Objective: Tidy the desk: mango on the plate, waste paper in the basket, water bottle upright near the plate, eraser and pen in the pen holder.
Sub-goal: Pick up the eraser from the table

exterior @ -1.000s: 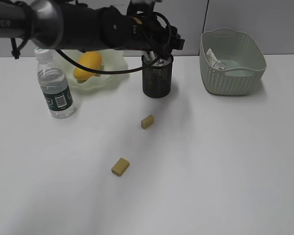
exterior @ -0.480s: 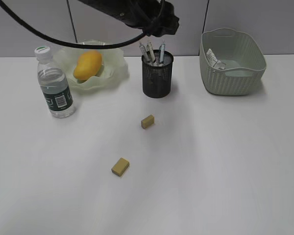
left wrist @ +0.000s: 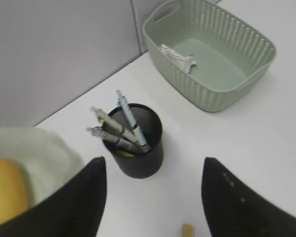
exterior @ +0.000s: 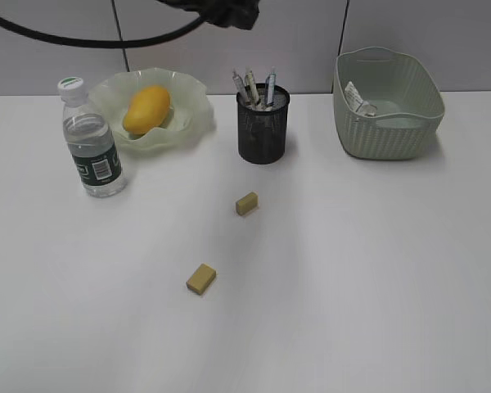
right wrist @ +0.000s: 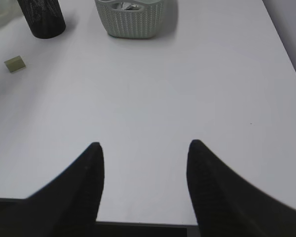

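Note:
The mango (exterior: 146, 110) lies on the ruffled plate (exterior: 194, 116). Just left of the plate, the water bottle (exterior: 92, 149) stands upright. Three pens (exterior: 254, 86) stick out of the black mesh pen holder (exterior: 263, 131). One tan eraser (exterior: 246, 203) lies on the desk (exterior: 352, 270) in front of the holder, and another eraser (exterior: 200, 278) lies nearer the front. The waste paper (exterior: 356, 97) lies in the basket (exterior: 393, 135). My left gripper (left wrist: 154, 160) hangs open and empty high above the pen holder (left wrist: 138, 160). My right gripper (right wrist: 145, 143) is open and empty over bare desk.
The left arm's dark end (exterior: 229, 12) shows only at the exterior view's top edge. A grey wall stands behind the desk. In the right wrist view the desk's front edge (right wrist: 148, 223) lies just under the fingers, with the basket (right wrist: 133, 24) and holder (right wrist: 42, 19) far off.
The left arm has lifted up and back from the pen holder, almost leaving the exterior view. The pens now stand uncovered in the holder. Nothing else moved.

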Tool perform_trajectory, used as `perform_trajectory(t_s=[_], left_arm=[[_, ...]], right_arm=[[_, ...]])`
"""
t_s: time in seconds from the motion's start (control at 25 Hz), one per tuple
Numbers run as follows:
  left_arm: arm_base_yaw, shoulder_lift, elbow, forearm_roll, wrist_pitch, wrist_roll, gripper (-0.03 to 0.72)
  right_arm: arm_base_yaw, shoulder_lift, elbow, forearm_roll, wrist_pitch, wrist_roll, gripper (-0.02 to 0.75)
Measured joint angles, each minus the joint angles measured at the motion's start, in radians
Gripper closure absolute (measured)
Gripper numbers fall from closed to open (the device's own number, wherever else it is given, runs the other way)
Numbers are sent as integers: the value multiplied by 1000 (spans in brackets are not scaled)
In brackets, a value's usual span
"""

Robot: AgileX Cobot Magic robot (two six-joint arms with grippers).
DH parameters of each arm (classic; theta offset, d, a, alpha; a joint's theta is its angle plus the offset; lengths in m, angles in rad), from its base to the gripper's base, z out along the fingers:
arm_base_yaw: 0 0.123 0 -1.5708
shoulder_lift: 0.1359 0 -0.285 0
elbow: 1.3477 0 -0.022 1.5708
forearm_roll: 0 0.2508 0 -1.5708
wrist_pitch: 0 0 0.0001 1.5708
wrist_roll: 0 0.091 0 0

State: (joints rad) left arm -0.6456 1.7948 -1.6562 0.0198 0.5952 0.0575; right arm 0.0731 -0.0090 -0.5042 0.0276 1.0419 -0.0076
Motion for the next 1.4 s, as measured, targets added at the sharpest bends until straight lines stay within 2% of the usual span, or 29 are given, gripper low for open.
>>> perform_trajectory(t_s=[0.08,0.2,0.32,0.48,0.72,0.84,1.08,1.2,1.4], left_arm=[[0,-25,0,73,51,-103,223],[5,-64,0,104,148,-192,223],[36,-101,0,109,220,-231,223],[112,-168,0,130,284,-259,223],[264,-231,-1,155,468,-267,223],[367,-234,-1,159,552,-267,223],[536,-234,-1,107,612,-254,223],[572,-234,-1,103,620,-248,214],[573,-258,24,56,618,-215,165]], right_arm=[[0,0,0,0,0,0,306],[0,0,0,0,0,0,306],[0,0,0,0,0,0,306],[0,0,0,0,0,0,306],[0,0,0,0,0,0,306],[0,0,0,0,0,0,306],[0,0,0,0,0,0,306],[0,0,0,0,0,0,306],[0,0,0,0,0,0,306]])
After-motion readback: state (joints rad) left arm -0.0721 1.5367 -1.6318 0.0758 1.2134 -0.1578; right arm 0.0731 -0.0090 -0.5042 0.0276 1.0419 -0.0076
